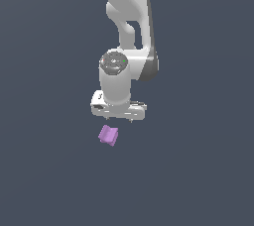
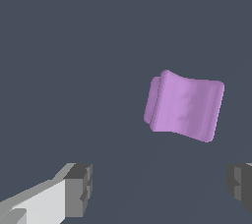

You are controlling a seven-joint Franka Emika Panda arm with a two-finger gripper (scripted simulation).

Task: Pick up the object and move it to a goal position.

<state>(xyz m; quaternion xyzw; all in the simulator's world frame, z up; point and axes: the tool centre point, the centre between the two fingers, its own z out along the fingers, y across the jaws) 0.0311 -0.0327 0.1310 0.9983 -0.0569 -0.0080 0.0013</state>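
Note:
The object is a small light-purple lump lying on the dark floor, just below the white gripper in the exterior view and slightly toward that view's left. The gripper hangs above it, open, with nothing between its short fingertips. In the wrist view the object looks blocky with rounded lobes and lies beyond the gap, apart from both dark finger pads, nearer the other pad. The gripper does not touch it.
A flat dark grey-blue floor fills both views. The white arm rises from the gripper toward the top of the exterior view. No other objects or goal marker show.

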